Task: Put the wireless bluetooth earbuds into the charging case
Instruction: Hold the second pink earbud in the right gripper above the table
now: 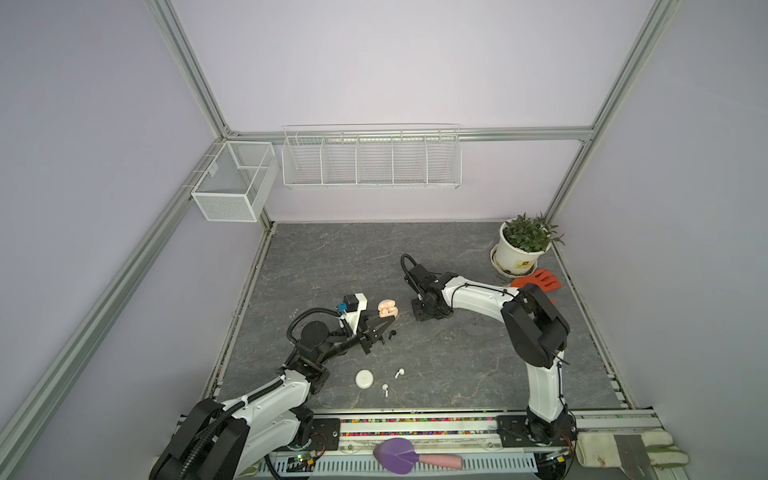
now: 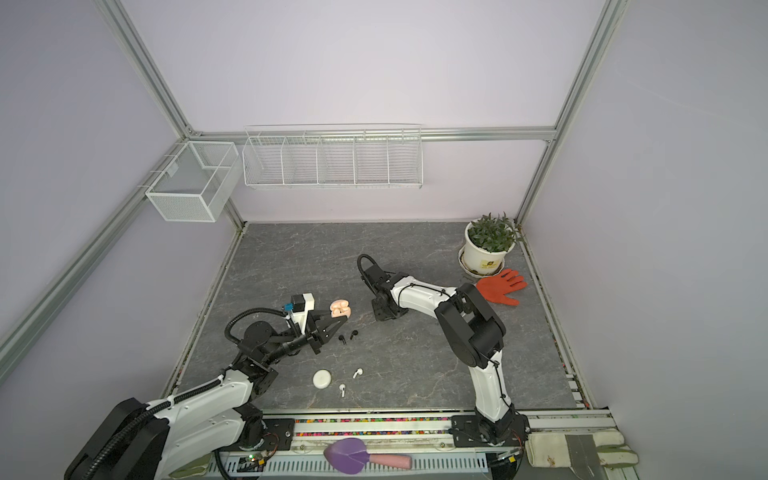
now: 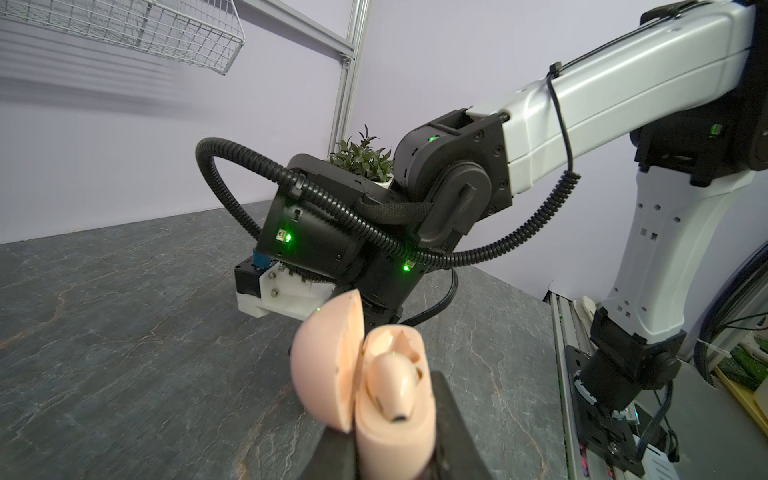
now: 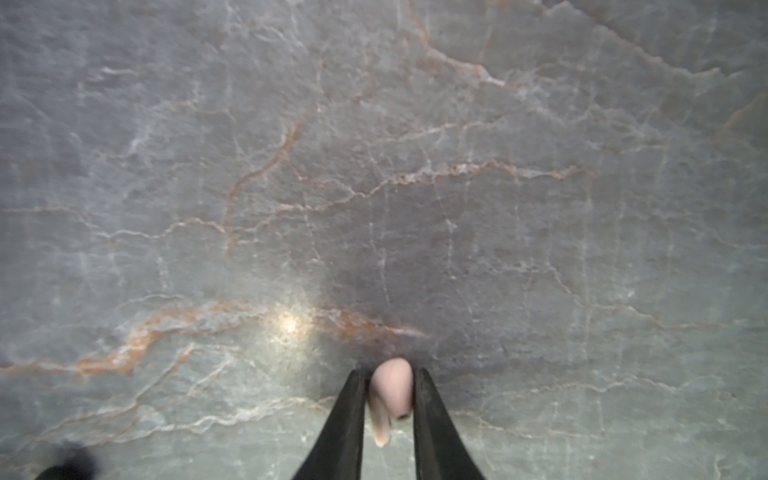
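Note:
The pale pink charging case (image 1: 387, 308) (image 2: 340, 308) has its lid (image 3: 324, 353) swung open, and my left gripper (image 3: 395, 432) (image 1: 384, 321) is shut on its body. One pink earbud (image 3: 395, 382) sits in it. Off to the right, my right gripper (image 4: 390, 376) (image 1: 422, 312) points down at the table, shut on a second pink earbud (image 4: 395, 386) with a finger against each side. Two black earbuds (image 2: 353, 333) (image 2: 342, 339) lie just in front of the left gripper. Two white earbuds (image 1: 400, 372) (image 1: 385, 390) lie nearer the front.
A round white case (image 1: 364, 378) lies beside the white earbuds. At the back right stand a potted plant (image 1: 521, 249) and an orange glove (image 1: 538, 280). Wire baskets (image 1: 370, 158) hang on the back wall. A purple tool (image 1: 395, 455) rests on the front rail.

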Controlling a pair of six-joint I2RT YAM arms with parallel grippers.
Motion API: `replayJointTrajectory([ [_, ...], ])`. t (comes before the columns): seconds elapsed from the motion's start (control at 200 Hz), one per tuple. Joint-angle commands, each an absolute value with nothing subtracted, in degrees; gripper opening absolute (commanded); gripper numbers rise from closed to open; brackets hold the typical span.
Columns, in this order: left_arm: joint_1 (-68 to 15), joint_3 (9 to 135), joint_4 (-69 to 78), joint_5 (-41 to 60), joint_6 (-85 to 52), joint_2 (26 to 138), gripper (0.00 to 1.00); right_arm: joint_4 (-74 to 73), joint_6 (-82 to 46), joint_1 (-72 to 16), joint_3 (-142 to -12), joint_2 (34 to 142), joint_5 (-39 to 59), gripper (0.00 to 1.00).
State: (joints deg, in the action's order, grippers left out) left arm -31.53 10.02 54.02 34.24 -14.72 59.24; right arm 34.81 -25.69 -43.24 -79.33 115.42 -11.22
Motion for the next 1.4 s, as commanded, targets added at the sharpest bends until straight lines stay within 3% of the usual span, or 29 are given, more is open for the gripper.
replayJointTrajectory([
  [0.0,-31.6,9.5,53.6,33.4,-14.0,58.3,0.00,38.5,-25.7,-43.7,-79.4,117.3,-10.7,0.23],
  [0.29,-31.6,9.8,53.6,33.4,-14.0,58.5,0.00,38.6,-24.5,-43.5,-79.6,117.6,-11.3,0.22],
  [0.62,-31.6,10.2,52.8,33.4,-14.1,57.9,0.00,38.3,-23.2,-42.6,-81.5,118.1,-11.7,0.28],
  [1.394,-31.6,10.9,53.4,34.5,-14.8,60.0,0.00,37.3,-22.3,-42.4,-80.7,117.9,-11.0,0.18],
])
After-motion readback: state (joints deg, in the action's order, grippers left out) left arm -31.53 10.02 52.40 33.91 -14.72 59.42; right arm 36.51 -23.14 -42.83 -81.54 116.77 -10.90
